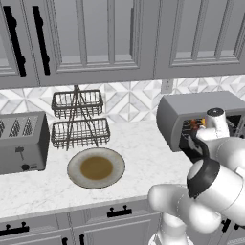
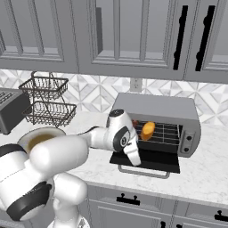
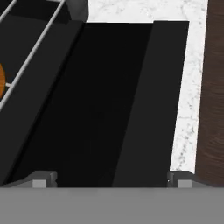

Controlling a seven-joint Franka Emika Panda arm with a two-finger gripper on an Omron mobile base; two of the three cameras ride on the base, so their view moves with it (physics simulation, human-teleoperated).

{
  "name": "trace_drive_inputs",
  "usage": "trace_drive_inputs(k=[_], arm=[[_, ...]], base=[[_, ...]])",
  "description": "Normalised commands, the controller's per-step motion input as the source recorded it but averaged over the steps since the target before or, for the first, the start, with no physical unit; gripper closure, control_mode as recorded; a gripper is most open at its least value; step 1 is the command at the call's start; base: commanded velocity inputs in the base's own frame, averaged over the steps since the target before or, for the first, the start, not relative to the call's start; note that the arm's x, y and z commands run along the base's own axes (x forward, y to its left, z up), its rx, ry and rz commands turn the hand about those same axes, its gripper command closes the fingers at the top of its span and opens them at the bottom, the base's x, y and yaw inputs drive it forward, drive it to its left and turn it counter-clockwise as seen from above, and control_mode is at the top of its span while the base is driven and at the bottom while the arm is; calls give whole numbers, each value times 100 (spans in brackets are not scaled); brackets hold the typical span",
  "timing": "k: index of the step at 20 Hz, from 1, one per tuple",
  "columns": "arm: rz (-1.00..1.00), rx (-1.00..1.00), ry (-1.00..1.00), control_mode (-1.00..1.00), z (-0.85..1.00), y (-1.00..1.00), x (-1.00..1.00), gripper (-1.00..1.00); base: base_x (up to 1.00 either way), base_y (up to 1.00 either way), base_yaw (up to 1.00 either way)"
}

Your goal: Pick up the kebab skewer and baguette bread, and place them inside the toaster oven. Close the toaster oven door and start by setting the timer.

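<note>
**Baguette on the rack, oven door down**

The baguette bread point(image 2: 148, 130) is seen lying on the wire rack inside the toaster oven point(image 2: 176, 108), its long axis tilted, upper end toward the oven's right. The toaster oven door point(image 2: 153, 160) is folded flat, out over the counter. The gripper point(image 3: 112, 178) is held wide open and empty above the door. The kebab skewer is largely hidden behind the arm.
</note>
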Motion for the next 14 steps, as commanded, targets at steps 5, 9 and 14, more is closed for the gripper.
trace_drive_inputs(k=[5, 9, 14], arm=[[0, -13, 1, -100, 0, 0, 7, -100], [0, -2, 0, -100, 0, 0, 23, -100], [0, 0, 0, -100, 0, 0, 23, -100]], base=[[0, 0, 0], [0, 0, 0], [0, 0, 0]])
